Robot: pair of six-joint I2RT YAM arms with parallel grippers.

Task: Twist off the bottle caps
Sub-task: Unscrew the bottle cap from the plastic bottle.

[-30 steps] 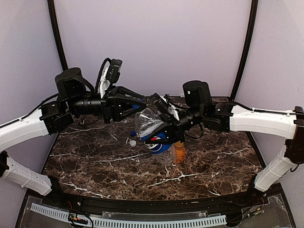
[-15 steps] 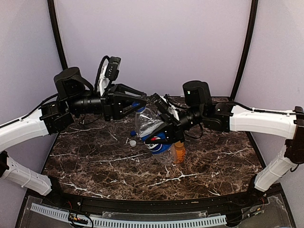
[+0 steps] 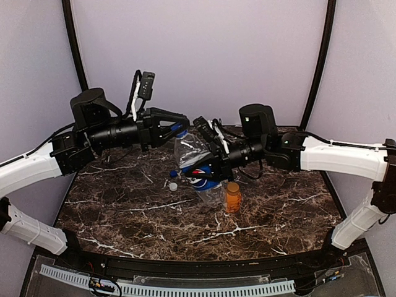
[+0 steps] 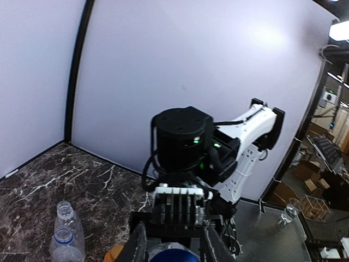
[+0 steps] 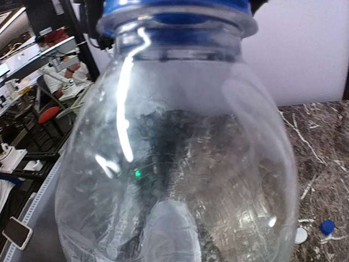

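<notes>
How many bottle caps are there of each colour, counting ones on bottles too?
Blue: 2, the blue cap on the clear bottle and the loose blue cap
White: 1, the white cap
Orange: 1, the orange cap
Total: 4

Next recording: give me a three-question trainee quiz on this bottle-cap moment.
1. True or false: the orange bottle lies on its side.
2. Which gripper clamps the blue cap of the raised bottle? A) left gripper B) right gripper
3. How many loose caps lie on the table?
Key: 1 false, it stands upright. 2 A; the right gripper holds the bottle's body. 3 two: one blue, one white.
</notes>
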